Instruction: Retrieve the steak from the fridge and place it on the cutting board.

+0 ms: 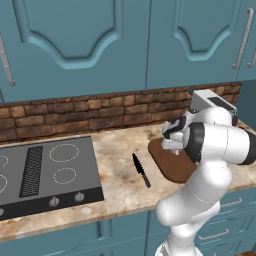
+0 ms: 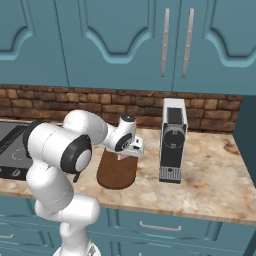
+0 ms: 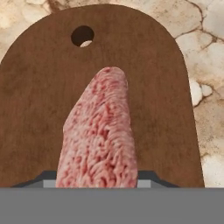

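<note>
A simulated kitchen: teal wall cupboards (image 1: 75, 40) over a brick backsplash (image 1: 75, 112), and below them a mottled stone counter (image 1: 120, 185) with teal drawers underneath. The black stovetop (image 1: 45, 172) sits at the left end of the counter. A silver-and-black coffee machine (image 2: 172, 140) stands upright on the counter, just beside the right edge of the cutting board (image 2: 116, 172), a dark-brown board with a hanging hole near one rounded end. A black knife (image 1: 141, 170) lies on the counter between stovetop and board, near the board but apart from it.

The gripper (image 2: 121, 156) hangs low over the middle of the board with the steak (image 3: 100, 140) clamped between its fingers; the fingers themselves are hidden behind the meat in the hand view, so how wide they stand cannot be read exactly. The steak hangs on edge, pointing down at the board, seemingly just short of touching it.

The meat looks soft, light and probably slick, likely to flop flat once let go. The hold at one end seems sound; a low release should keep it on the board.
</note>
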